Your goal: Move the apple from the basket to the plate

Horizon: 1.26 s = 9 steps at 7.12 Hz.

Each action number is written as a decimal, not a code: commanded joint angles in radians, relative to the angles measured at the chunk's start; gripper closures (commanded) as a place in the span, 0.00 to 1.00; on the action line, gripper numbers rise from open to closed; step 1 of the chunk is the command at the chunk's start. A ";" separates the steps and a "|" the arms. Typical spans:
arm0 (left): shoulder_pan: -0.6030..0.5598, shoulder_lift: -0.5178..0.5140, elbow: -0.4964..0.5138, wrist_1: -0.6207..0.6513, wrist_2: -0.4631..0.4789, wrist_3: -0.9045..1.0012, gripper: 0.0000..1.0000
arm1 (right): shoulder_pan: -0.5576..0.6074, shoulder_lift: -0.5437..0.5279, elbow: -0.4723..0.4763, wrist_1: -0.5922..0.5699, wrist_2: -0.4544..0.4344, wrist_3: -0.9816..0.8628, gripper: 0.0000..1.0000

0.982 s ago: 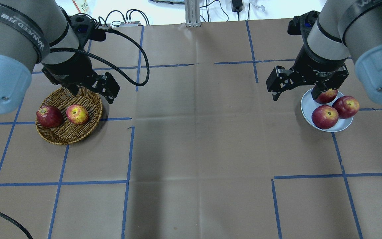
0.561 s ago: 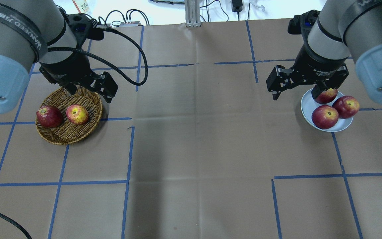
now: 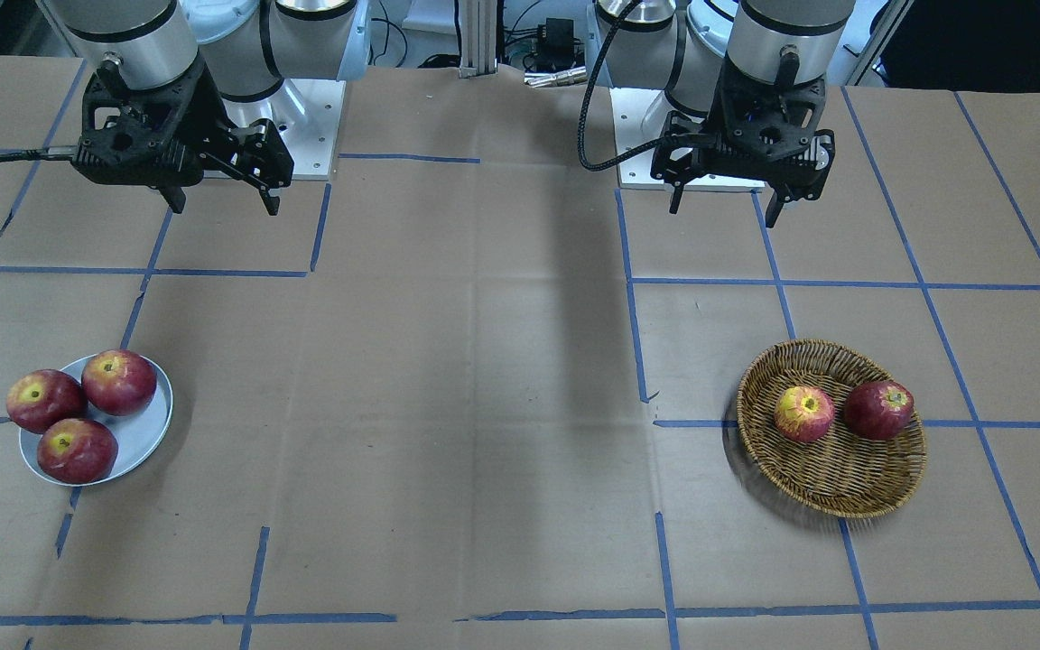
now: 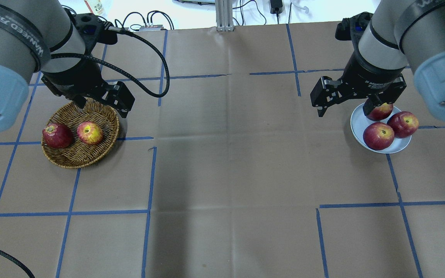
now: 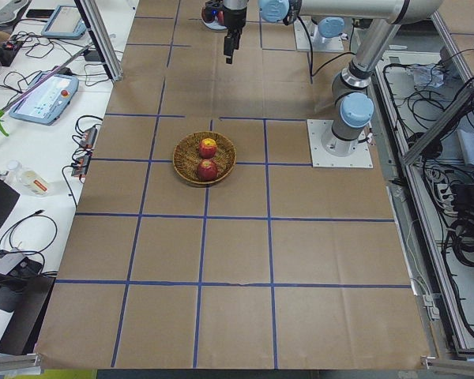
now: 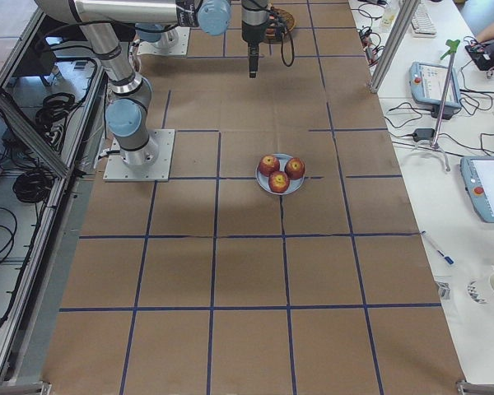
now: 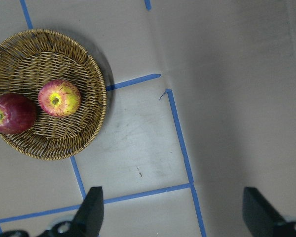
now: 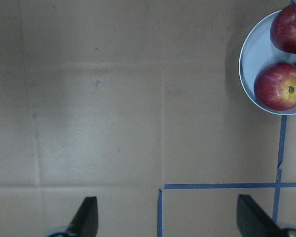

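Note:
The apple [image 4: 90,133], pinkish-red with a broad yellow patch, lies in the wicker basket [image 4: 76,163] on the table's left side. It also shows in the front view [image 3: 803,413] and the left wrist view [image 7: 59,98]. My left gripper [image 4: 102,109] hangs open and empty, high above bare table to the right of the basket. The pale blue-grey plate [image 4: 357,124] sits on the right side with three red apples on it. My right gripper [image 4: 344,112] is open and empty, high above bare table to the left of the plate.
A darker red apple [image 4: 57,135] lies in the basket to the left of the task apple. The plate's apples [image 4: 378,136] fill most of it. Brown paper with blue tape lines covers the table. Cables and an aluminium post [image 4: 224,15] stand at the far edge.
My left arm has shifted slightly left and toward the far edge. The right arm, the apples, the basket and the plate have not moved.

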<state>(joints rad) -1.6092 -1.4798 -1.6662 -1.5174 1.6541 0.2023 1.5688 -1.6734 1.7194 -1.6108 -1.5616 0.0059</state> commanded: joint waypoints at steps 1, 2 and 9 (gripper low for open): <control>0.002 -0.006 -0.020 -0.010 0.000 -0.003 0.00 | 0.000 0.000 0.000 0.000 0.000 -0.001 0.00; 0.017 -0.019 -0.029 -0.015 -0.008 -0.007 0.01 | 0.000 0.000 0.000 0.000 0.000 0.000 0.00; 0.262 -0.388 -0.121 0.475 -0.042 0.628 0.02 | 0.000 0.000 0.002 0.000 0.000 -0.001 0.00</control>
<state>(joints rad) -1.3762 -1.8025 -1.7849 -1.1243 1.6345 0.7422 1.5692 -1.6736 1.7219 -1.6107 -1.5622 0.0046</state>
